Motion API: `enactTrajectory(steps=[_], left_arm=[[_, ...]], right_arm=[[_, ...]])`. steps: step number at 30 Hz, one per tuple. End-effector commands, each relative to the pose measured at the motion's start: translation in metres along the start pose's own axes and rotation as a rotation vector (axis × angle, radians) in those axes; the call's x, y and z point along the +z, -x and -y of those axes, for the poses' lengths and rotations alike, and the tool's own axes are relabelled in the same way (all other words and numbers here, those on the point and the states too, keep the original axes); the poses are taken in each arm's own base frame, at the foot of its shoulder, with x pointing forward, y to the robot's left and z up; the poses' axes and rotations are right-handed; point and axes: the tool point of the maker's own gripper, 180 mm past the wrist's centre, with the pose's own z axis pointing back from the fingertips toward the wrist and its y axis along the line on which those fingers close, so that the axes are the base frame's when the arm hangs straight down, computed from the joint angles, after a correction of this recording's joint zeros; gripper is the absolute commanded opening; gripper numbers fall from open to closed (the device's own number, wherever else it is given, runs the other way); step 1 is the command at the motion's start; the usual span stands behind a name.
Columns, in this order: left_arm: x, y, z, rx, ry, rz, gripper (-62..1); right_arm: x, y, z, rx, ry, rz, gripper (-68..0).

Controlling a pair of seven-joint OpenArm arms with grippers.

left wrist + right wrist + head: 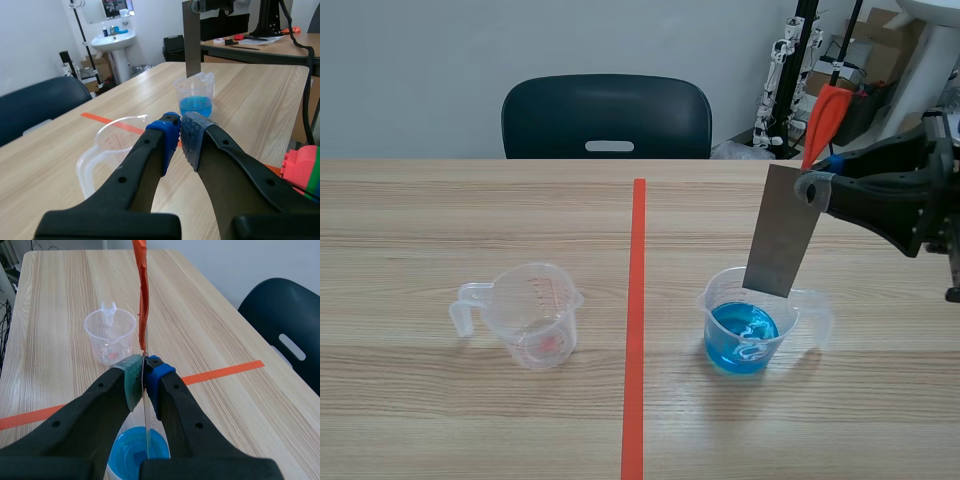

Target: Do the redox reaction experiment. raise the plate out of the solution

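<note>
A grey metal plate with an orange tape tail hangs upright from my right gripper, which is shut on its top end. Its lower edge is out of the blue liquid, about level with the rim of the clear cup of blue solution. In the right wrist view the plate runs edge-on between the pads, with the blue cup below. My left gripper is shut on nothing, just short of an empty clear measuring cup; the plate and blue cup are beyond it.
The empty measuring cup stands left of the orange-red tape line. A dark chair sits behind the table's far edge. A pink and green block lies beside my left gripper.
</note>
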Motion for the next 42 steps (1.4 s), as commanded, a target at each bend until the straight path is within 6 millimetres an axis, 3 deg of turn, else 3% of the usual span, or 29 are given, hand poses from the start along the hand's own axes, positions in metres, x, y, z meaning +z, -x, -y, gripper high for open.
enactTrajectory(steps=[1,11,21,32,42], left_arm=[[-0.006,-0.010,-0.009,-0.003,-0.001,0.036,-58.1],[-0.039,-0.014,-0.044,-0.047,0.053,-0.080,-58.4],[-0.080,-0.001,-0.077,-0.043,0.093,-0.202,-58.4],[-0.134,0.053,-0.042,-0.023,0.242,-0.377,-58.4],[-0.188,0.059,-0.031,-0.040,0.237,-0.340,-58.8]], right_arm=[[0.002,-0.019,0.006,0.029,0.000,0.036,-66.9],[-0.001,-0.040,0.004,0.034,-0.012,0.028,-66.9],[0.000,-0.060,0.014,-0.010,0.026,0.054,-66.9],[-0.006,-0.070,0.014,-0.028,0.028,0.034,-66.9],[-0.007,-0.080,0.010,-0.035,0.016,0.012,-66.9]])
